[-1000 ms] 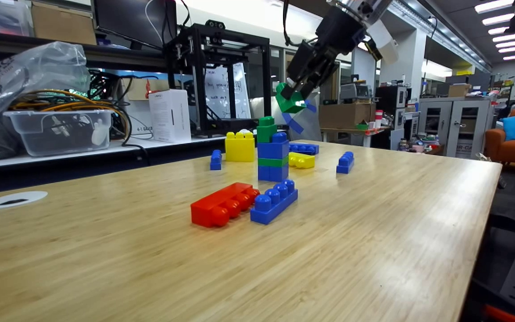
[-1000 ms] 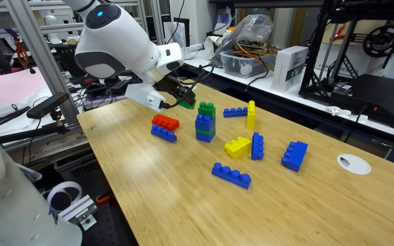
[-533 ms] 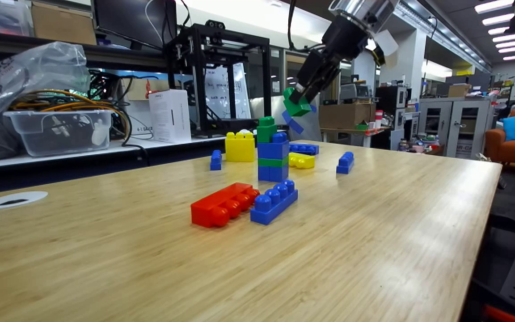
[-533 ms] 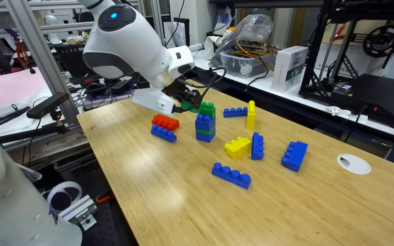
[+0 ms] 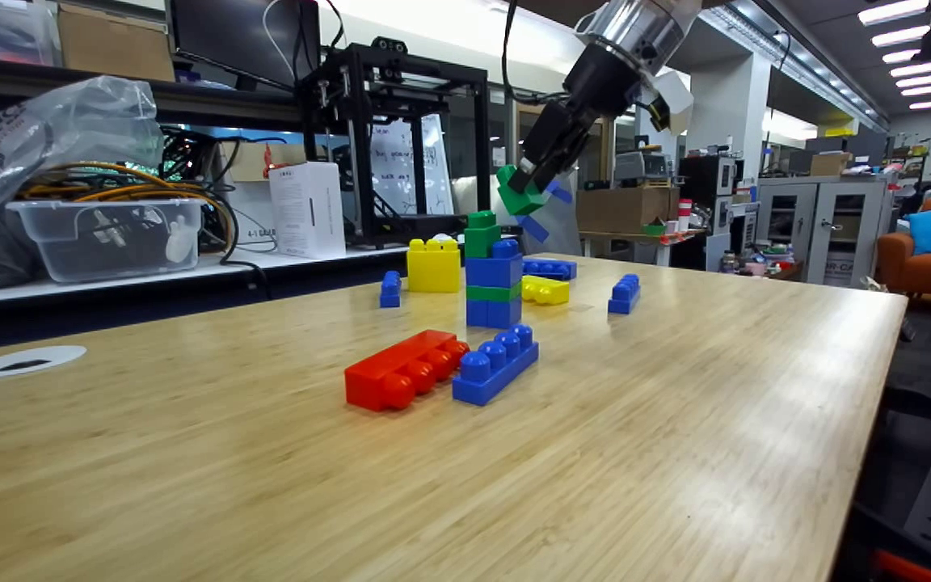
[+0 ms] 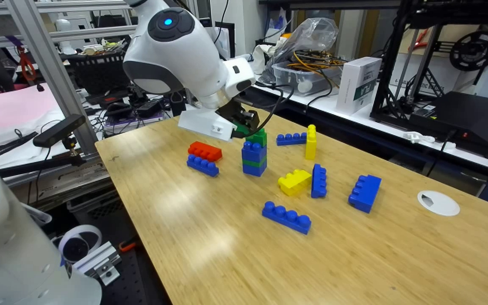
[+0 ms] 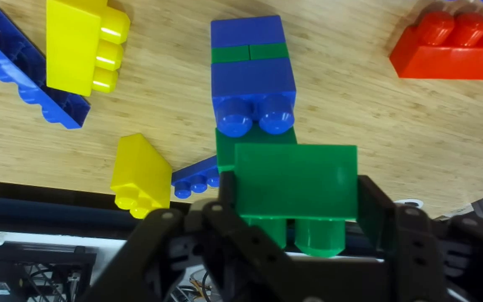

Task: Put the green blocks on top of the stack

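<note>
The pincer [image 7: 295, 197] grips one green block [image 7: 296, 172], low in the middle of the wrist view; we see it held from both sides, its studs turned to the bottom edge. In an exterior view we find that block tilted in the air, above the centre of the frame, up and to the right of the stack [image 5: 494, 272], near it but apart. The stack stands upright on the tabletop [image 5: 659, 453], and we read it from the bottom as blue, a thin green layer, then blue. A second green block [image 5: 482, 240] sits on part of its top, leaving blue studs bare beside it.

Toward the lower middle of an exterior view we see a red brick [image 5: 393, 369] on its side, its studs facing a long blue brick [image 5: 498, 373] just beside it; we cannot tell whether the two touch. A yellow block [image 5: 433, 270] stands to the left of the stack.

In an exterior view the white arm [image 6: 199, 63] takes up the upper frame left of centre, and we see only part of the gripped block there. A yellow brick [image 6: 295, 183] lies right of centre, a blue brick [image 6: 318, 182] just beside it. Toward the right edge we notice a white disc [image 6: 441, 204].
</note>
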Tool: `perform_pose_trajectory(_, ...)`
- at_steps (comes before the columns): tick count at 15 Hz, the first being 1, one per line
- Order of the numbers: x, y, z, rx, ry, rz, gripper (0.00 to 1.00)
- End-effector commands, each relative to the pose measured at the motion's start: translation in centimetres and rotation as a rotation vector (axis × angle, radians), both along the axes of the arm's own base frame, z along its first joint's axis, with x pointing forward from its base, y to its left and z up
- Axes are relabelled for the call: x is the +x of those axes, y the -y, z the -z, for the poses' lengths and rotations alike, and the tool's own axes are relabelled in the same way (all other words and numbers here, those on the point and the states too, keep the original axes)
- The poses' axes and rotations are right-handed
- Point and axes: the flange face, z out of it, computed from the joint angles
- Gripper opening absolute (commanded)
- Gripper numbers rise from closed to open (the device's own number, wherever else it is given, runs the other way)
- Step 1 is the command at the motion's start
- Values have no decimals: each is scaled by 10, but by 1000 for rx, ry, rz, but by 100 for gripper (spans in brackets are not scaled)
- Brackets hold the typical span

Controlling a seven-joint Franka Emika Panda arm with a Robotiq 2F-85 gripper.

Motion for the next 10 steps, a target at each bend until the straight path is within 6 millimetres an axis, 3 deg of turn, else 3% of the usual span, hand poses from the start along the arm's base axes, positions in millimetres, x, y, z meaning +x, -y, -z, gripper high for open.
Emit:
perform_pose_trajectory(1,18,-7,11,16,-3,-25,44)
perform_pose_trajectory(10,33,-7,39,33,-3,-6,44)
